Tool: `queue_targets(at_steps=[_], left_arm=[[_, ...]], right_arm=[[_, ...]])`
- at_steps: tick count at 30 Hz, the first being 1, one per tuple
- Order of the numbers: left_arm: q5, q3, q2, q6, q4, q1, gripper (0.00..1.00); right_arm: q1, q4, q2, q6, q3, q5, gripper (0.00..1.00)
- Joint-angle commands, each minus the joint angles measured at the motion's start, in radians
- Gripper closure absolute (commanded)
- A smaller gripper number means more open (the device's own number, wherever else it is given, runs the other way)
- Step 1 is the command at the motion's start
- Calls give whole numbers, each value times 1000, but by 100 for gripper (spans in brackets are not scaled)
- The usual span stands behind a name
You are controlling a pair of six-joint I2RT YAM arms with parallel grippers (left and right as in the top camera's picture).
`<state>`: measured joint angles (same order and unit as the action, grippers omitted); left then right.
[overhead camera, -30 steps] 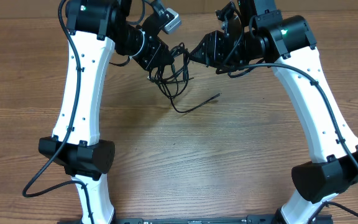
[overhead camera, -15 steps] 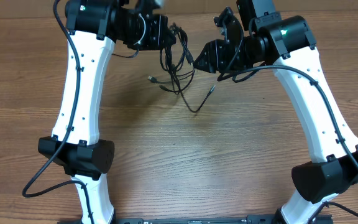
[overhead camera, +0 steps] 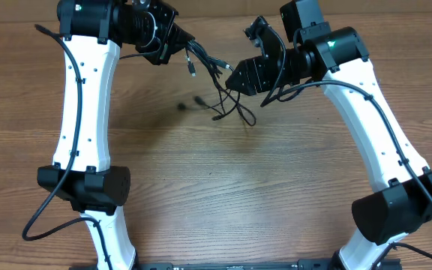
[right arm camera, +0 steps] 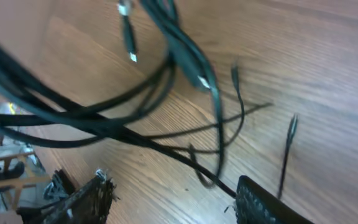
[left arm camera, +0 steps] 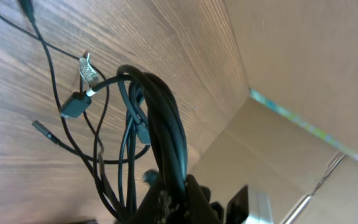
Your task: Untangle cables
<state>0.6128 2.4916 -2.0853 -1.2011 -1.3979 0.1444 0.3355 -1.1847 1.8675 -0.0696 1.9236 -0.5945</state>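
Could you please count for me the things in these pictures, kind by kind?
Robot arms: 2
Tangle of black cables: 1 (the single cords cannot be counted)
Wooden table: 1
Total: 4

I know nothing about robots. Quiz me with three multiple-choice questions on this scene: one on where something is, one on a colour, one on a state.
1. Where is the bundle of cables?
A) packed in a box
B) held up by the left gripper
C) hooked on a wall peg

2. What colour are the cables?
A) white
B) red
C) black

3. How is the right gripper?
A) open
B) clamped on a plug
C) out of sight

Answers:
1 B: the left wrist view shows the bundle running out of that gripper's grasp, with loose ends dangling.
2 C: every cord looks black, with a few silvery plug tips.
3 A: the right wrist view shows its fingers wide apart, with a cord passing loosely between them.
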Motion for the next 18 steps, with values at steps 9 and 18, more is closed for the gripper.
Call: queue_targets(at_steps=[9, 18], left_arm=[[-85, -4, 28, -116, -60, 8, 96], [-85, -4, 28, -111, -68, 50, 93]], right_arm=[[11, 74, -6, -411, 3, -193, 32], [65, 151, -6, -411, 0, -159, 30]])
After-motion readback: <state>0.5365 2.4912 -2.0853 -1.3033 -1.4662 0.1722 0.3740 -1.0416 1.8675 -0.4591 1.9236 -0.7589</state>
